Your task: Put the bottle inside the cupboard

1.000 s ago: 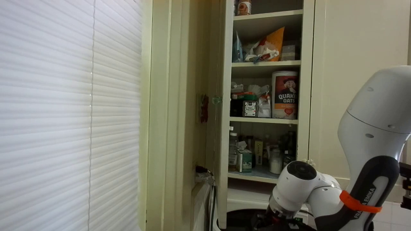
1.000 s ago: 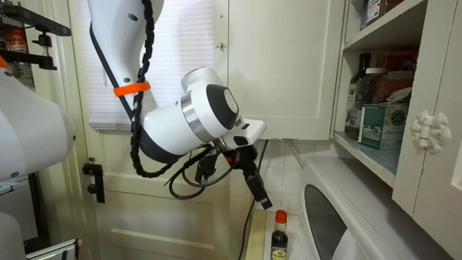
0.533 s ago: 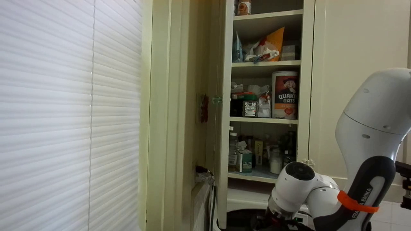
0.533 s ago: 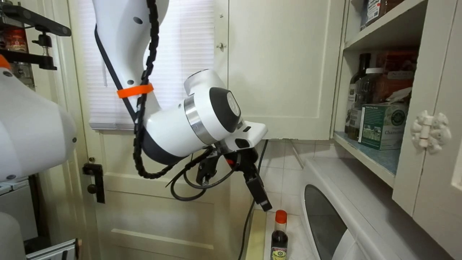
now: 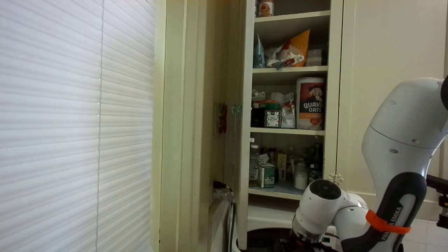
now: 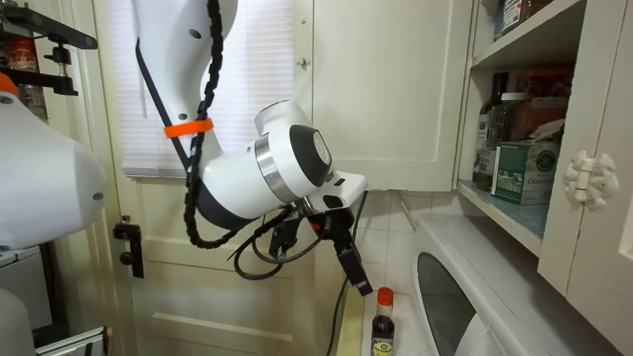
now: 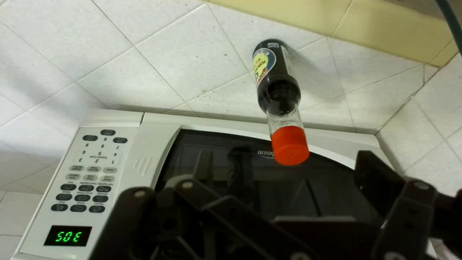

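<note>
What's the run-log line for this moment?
claw: open, empty | bottle: upright on counter, in front of microwave, ungripped | cupboard: open | task: bottle not yet inside

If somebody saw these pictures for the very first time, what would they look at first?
Probably the big white arm, which takes up much of the left and middle in an exterior view. Next might come the bright red cap of the dark bottle standing on the counter in front of the microwave. After that, in an exterior view, perhaps the big oats tub at the right end of a shelf in the open cupboard.
</note>
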{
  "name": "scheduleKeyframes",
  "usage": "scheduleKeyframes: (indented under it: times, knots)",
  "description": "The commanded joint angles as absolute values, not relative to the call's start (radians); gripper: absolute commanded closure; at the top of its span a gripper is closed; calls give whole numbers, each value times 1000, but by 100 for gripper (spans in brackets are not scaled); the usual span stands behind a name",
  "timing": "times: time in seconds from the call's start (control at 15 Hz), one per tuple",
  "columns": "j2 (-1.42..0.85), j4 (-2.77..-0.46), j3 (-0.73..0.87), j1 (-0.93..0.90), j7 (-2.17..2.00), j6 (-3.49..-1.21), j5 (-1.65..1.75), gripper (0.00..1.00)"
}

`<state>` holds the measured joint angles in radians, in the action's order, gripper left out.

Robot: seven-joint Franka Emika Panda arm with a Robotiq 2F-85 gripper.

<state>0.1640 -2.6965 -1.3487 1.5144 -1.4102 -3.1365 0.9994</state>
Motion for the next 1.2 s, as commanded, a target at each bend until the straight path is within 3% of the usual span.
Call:
scheduleKeyframes:
  times: [0.0, 0.53, 1.13]
  knots:
    - [178, -2692, -1463, 1630, -1424, -3148, 1011, 0]
    - [295, -2682, -1744, 1907, -1422, -3263, 959, 0]
    - [597, -2552, -2081, 2236, -1444, -3503, 796, 0]
